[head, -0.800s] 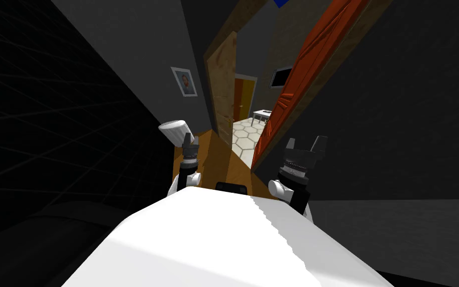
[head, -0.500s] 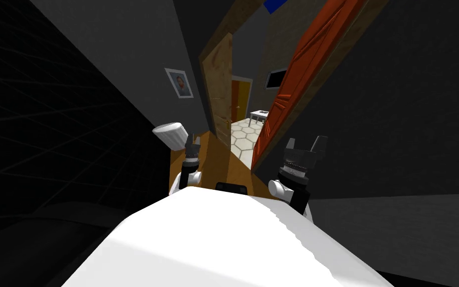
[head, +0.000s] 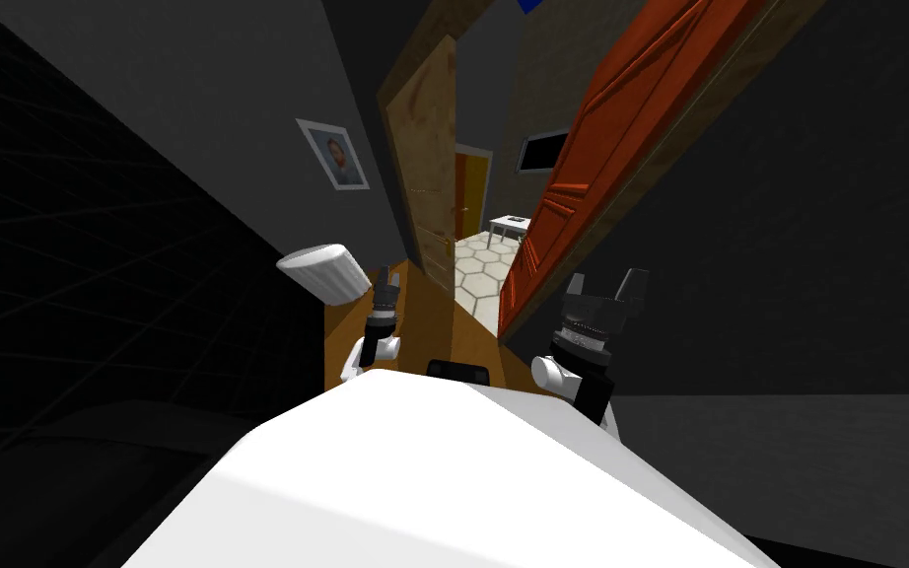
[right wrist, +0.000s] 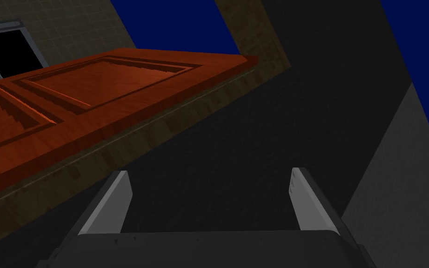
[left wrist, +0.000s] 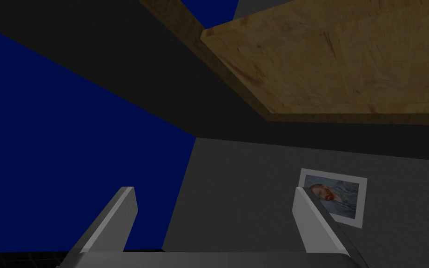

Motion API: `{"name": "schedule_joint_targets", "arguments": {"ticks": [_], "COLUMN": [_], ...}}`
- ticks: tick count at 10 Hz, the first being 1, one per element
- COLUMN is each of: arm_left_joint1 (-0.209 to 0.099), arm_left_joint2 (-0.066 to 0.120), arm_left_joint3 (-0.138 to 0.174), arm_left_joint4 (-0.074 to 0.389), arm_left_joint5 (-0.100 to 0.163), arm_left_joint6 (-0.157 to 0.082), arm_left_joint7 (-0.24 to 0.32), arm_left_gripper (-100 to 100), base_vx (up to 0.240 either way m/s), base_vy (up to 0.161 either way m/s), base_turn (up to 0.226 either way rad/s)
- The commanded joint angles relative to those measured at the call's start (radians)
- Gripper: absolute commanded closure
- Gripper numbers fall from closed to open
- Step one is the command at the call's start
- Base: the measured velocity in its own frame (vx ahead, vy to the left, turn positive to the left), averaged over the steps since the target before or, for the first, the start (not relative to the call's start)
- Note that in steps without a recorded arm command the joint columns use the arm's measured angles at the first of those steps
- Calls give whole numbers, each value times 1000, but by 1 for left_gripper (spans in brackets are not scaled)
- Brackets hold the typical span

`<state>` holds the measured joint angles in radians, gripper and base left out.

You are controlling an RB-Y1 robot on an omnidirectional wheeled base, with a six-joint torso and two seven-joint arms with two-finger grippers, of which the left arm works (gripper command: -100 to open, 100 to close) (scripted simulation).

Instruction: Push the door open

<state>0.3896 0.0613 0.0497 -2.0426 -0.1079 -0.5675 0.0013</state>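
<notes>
A red-orange panelled door (head: pixel 620 128) stands swung open on the right of a doorway, its lower edge near my right gripper (head: pixel 605 286). In the right wrist view that door (right wrist: pixel 83 93) lies off to one side of the open right gripper (right wrist: pixel 209 195), not touching it. A tan wooden door leaf (head: pixel 428 148) stands on the doorway's left side. My left gripper (head: pixel 384 286) is raised near it. In the left wrist view that gripper (left wrist: pixel 218 204) is open and empty, and the tan leaf (left wrist: pixel 339 60) is ahead of it and apart from it.
A white cylinder (head: pixel 322 271) juts out beside the left arm. A framed portrait (head: pixel 332 156) hangs on the grey left wall. Through the gap lie a hexagon-tiled floor (head: pixel 482 261), a small white table (head: pixel 507 225) and a far orange door (head: pixel 462 197). Dark walls close in on both sides.
The whole head view has slid left and the red door looms larger: I have moved toward the doorway, turning a little. Both grippers stay open.
</notes>
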Motion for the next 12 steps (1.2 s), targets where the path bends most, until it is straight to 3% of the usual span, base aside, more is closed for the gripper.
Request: {"name": "schedule_joint_targets", "arguments": {"ticks": [1, 7, 12], "arm_left_joint1": [-24, -93, -170], "arm_left_joint2": [8, 23, 34], "arm_left_joint3": [9, 31, 55], "arm_left_joint4": [35, 142, 263], "arm_left_joint5": [3, 10, 17], "arm_left_joint6": [8, 24, 43], "arm_left_joint7": [-2, -8, -16], "arm_left_gripper": [-100, -100, -100], "base_vx": [93, 96, 92], "base_vy": [109, 116, 149], "base_turn": [-166, -131, -182]}}
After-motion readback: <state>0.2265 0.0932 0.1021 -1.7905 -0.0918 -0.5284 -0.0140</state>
